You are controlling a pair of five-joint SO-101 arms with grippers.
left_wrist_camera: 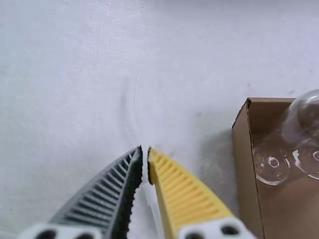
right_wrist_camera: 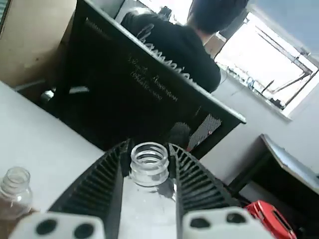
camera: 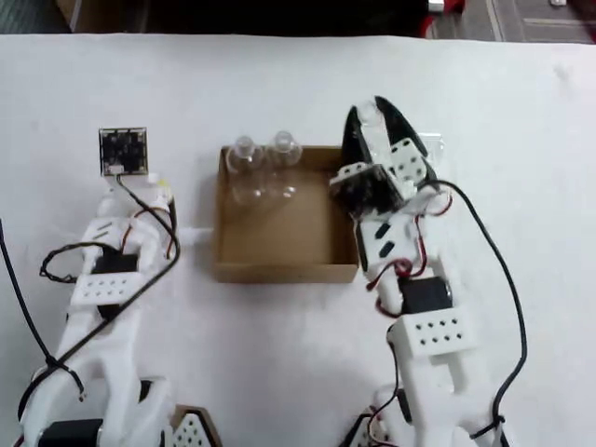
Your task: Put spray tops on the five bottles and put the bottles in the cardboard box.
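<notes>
The cardboard box (camera: 279,244) sits open at the table's middle. Two clear bottles (camera: 244,158) (camera: 282,152) stand in its far left part, both with bare necks and no spray tops. My right gripper (camera: 372,110) is just beyond the box's far right corner, shut on a third clear bottle (camera: 371,119). In the right wrist view its black fingers (right_wrist_camera: 107,169) clamp that uncapped bottle (right_wrist_camera: 149,174) below the neck. My left gripper (left_wrist_camera: 145,159) is shut on a spray top, low over the white table left of the box (left_wrist_camera: 244,149).
White cloth covers the table (camera: 521,140), whose far edge (camera: 279,35) runs close behind the box. Black cables (camera: 503,279) trail from both arms. A small camera board (camera: 123,151) sits on the left arm's wrist.
</notes>
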